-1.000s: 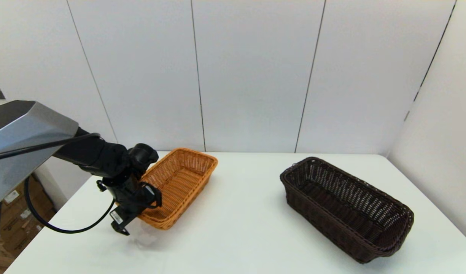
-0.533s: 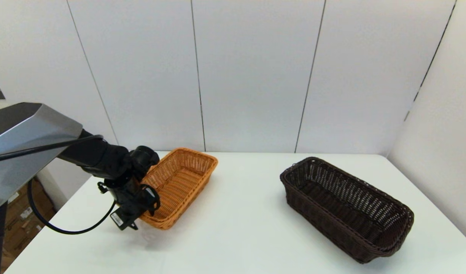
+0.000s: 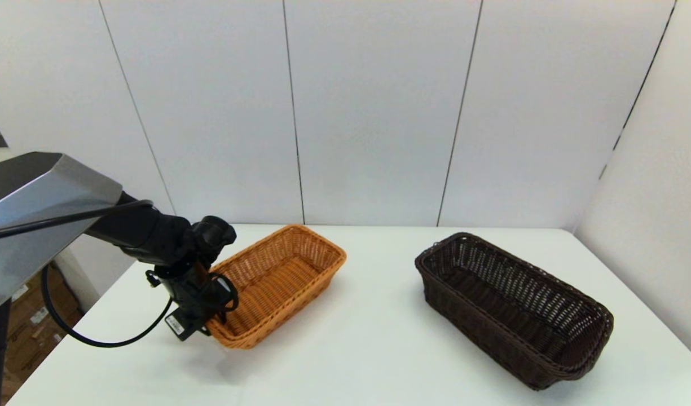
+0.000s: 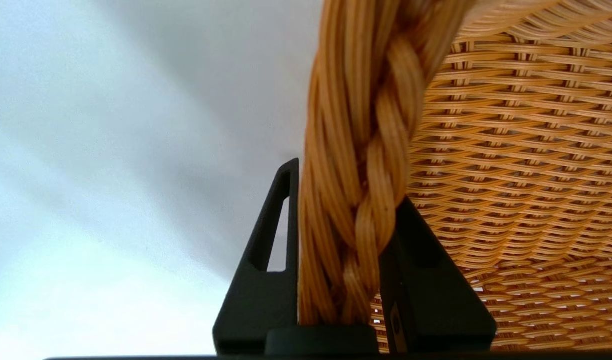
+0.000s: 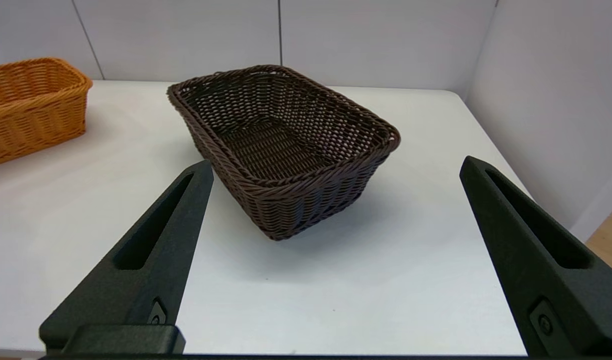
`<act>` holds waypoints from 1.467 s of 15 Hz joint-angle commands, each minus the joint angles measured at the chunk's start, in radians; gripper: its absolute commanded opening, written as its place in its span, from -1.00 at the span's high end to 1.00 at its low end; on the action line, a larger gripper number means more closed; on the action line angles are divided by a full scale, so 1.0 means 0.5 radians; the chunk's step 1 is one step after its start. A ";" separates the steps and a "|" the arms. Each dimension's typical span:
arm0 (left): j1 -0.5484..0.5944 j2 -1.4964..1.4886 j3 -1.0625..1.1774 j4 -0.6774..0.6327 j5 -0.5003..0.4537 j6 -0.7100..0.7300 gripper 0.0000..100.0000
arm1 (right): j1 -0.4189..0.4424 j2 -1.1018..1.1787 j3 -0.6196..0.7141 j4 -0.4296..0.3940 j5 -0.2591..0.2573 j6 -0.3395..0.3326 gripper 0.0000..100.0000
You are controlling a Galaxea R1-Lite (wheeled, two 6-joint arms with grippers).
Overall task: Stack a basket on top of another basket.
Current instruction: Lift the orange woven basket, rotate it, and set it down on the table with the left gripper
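Note:
The orange-tan woven basket [image 3: 283,276] sits at the table's left, angled, with a shadow under its near corner. My left gripper [image 3: 205,326] is shut on its braided rim at that corner. In the left wrist view the rim [image 4: 365,125] runs between the two black fingers [image 4: 266,250] of the left gripper [image 4: 345,185]. The dark brown basket [image 3: 514,304] rests on the right side of the table, untouched. My right gripper [image 5: 335,165] hangs open in front of the dark basket [image 5: 281,135], apart from it. The orange basket [image 5: 31,105] also shows there, far off.
The white table [image 3: 368,338] has bare surface between the two baskets. Grey wall panels [image 3: 379,113] stand behind and along the right. Cardboard boxes [image 3: 23,316] lie on the floor past the table's left edge.
The orange basket has shifted and turned, its far end swinging to the right, and the left gripper has closed on its near corner. The dark basket has not moved.

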 commanded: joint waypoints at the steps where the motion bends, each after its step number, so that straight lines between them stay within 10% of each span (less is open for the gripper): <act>1: 0.027 -0.120 0.001 0.005 -0.096 0.010 1.00 | 0.001 0.001 0.003 -0.001 0.001 -0.001 -1.00; 12: 0.027 -0.535 0.087 0.020 -0.617 0.608 1.00 | 0.001 0.001 0.003 -0.001 0.001 -0.001 -1.00; 22: -0.178 -0.513 0.287 0.002 -0.630 1.188 1.00 | 0.001 0.001 0.003 -0.001 0.001 -0.001 -1.00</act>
